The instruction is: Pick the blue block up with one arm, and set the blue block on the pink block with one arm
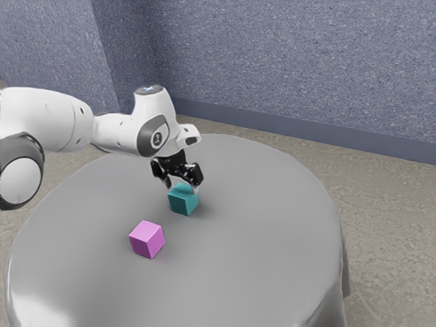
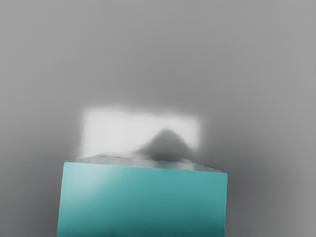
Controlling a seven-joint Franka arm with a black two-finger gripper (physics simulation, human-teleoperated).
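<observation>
The blue block (image 1: 182, 201) is a teal-blue cube sitting on the round grey table (image 1: 272, 225). My gripper (image 1: 181, 181) hangs directly over it, open, with its black fingers spread to either side of the cube's top and their tips level with its upper edge. In the wrist view the blue block (image 2: 143, 202) looms just under my hand. The pink block (image 1: 147, 239) rests on the table in front of the blue one, toward the exterior view's left, about a cube's width away from it.
The table drops off at its rounded rim (image 1: 337, 272) on the exterior view's right. Beyond it lie a carpeted floor and blue walls. My white arm (image 1: 102, 133) reaches in from the exterior view's left above the table.
</observation>
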